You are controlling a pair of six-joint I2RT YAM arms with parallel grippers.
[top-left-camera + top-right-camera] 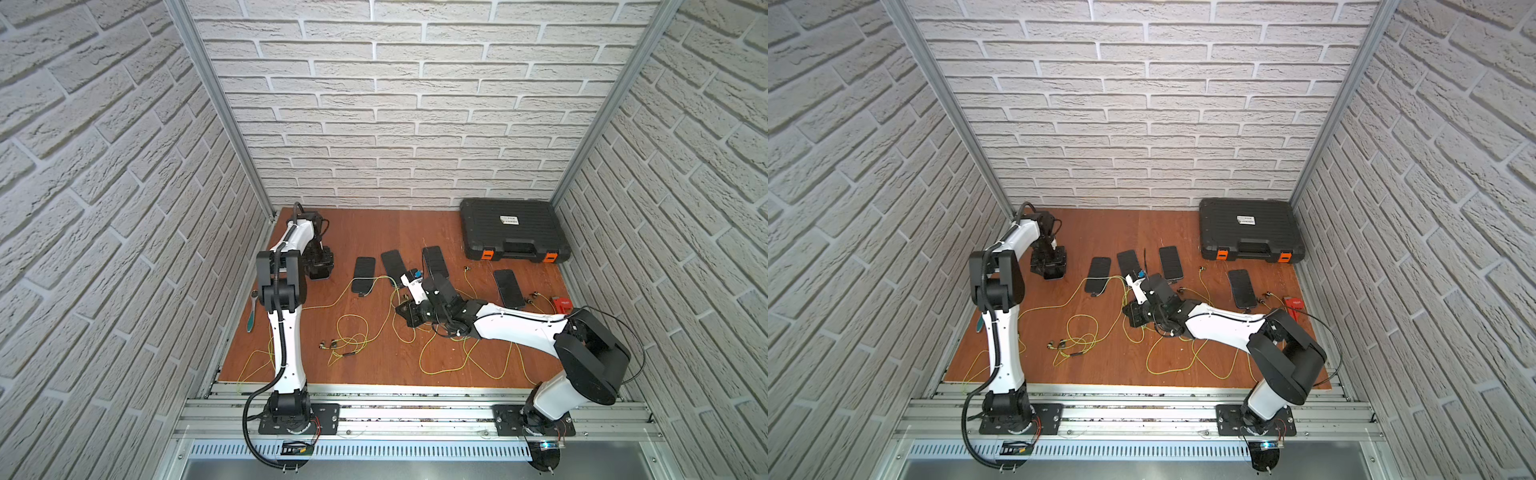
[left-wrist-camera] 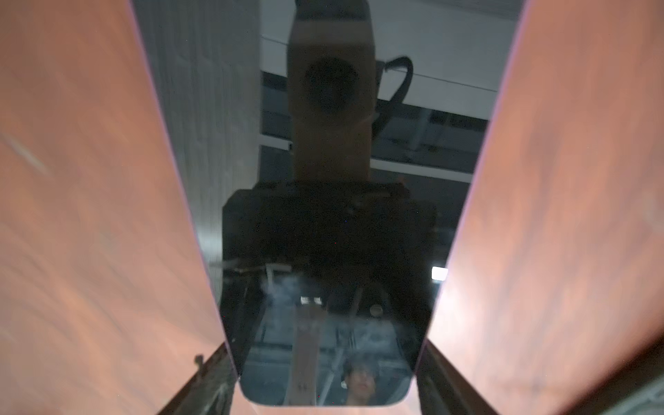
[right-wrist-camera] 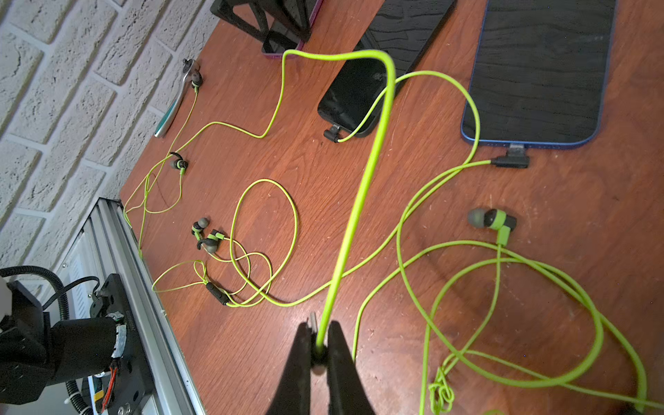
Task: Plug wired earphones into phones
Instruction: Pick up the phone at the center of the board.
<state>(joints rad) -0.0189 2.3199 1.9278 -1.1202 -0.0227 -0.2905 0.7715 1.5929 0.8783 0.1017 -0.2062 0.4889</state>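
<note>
At the table's far left, my left gripper (image 2: 325, 359) (image 1: 320, 266) has its fingers against both long edges of a black phone (image 2: 323, 233). Three more phones (image 1: 364, 274) (image 1: 394, 266) (image 1: 509, 287) lie flat with plugs in their near ends. A fifth phone (image 1: 435, 261) is half hidden by my right arm. My right gripper (image 3: 318, 325) (image 1: 407, 315) hangs low over mid-table, shut on the plug of the wired earphones. Their yellow-green cord (image 3: 363, 179) rises from the jaws, and the plug's metal tip (image 3: 312, 321) pokes out beside it. Other cords and earbuds (image 3: 490, 218) lie looped on the wood.
A ribbed black case (image 1: 513, 232) with orange latches stands at the back right. A ratchet wrench (image 1: 252, 311) with a teal handle lies by the left wall. There is a small red object (image 1: 562, 305) at the right edge. An aluminium rail (image 1: 415, 409) runs along the front.
</note>
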